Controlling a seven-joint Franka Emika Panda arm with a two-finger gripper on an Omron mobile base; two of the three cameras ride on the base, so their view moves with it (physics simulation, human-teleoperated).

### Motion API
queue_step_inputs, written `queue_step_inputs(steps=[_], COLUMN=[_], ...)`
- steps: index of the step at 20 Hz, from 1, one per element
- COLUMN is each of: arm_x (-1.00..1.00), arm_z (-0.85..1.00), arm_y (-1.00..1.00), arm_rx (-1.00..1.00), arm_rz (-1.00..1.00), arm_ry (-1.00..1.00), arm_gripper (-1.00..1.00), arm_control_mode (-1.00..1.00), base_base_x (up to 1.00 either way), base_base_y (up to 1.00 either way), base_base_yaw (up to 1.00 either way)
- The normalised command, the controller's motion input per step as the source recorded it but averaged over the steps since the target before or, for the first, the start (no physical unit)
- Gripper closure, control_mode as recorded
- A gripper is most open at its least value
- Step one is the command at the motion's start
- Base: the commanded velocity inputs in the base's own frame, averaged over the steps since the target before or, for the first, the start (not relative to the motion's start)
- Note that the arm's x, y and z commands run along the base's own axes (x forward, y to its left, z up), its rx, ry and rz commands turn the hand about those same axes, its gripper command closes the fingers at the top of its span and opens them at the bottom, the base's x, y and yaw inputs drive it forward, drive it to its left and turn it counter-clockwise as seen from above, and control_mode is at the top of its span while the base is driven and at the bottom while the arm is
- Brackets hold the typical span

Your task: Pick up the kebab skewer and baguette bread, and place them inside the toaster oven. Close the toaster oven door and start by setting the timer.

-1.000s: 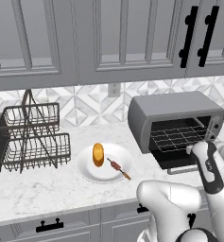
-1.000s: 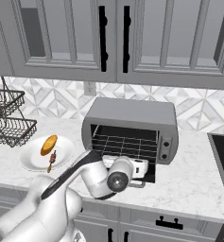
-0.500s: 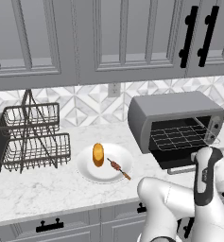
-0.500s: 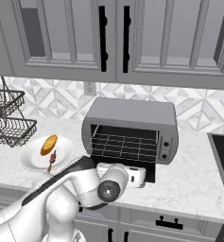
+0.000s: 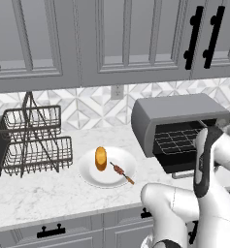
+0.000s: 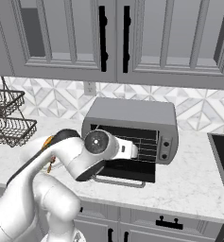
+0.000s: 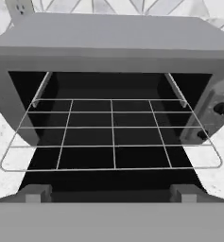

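We see the marble counter [image 5: 48, 193] running under grey cabinets [image 5: 111, 38], and at about three o'clock in the left base view sits the toaster oven [image 5: 174, 114], a wide grey box. The toaster oven door [image 6: 125, 171] is dropped flat toward us, and the wire rack [image 7: 111, 137] sticks partway out of the dark cavity with nothing on it. At nine o'clock in that left base view stands a two-tier wire dish rack [image 5: 34, 145]. Near six o'clock from the wall outlet [image 5: 117, 91] lies a white plate [image 5: 90, 175], well apart from the oven. On it the baguette bread [image 5: 101, 158] rests toward ten o'clock, and the kebab skewer [image 5: 122, 172] lies just beside it, slanting toward four o'clock. Our gripper [image 7: 111, 194] hovers straight in front of the open cavity, fingers [image 7: 38, 194] spread wide with nothing between them. Two dark knobs [image 7: 220, 108] sit on the oven's control strip at three o'clock in the hand view.
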Motion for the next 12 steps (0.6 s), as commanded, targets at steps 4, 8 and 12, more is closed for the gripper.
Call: queue_step_inputs(steps=[4, 8, 12], arm_x=[0.31, 0.3, 0.0], arm_z=[0.78, 0.29, 0.0], arm_y=[0.88, 1.0, 1.0], arm_rx=[0.0, 0.0, -0.01], arm_rz=[0.08, 0.11, 0.07], arm_ry=[0.58, 0.48, 0.27], arm_gripper=[-1.0, -1.0, -1.0], arm_control_mode=[-1.0, -1.0, -1.0], base_base_x=[0.0, 0.0, 0.0], base_base_y=[0.0, 0.0, 0.0], base_base_yaw=[0.0, 0.0, 0.0])
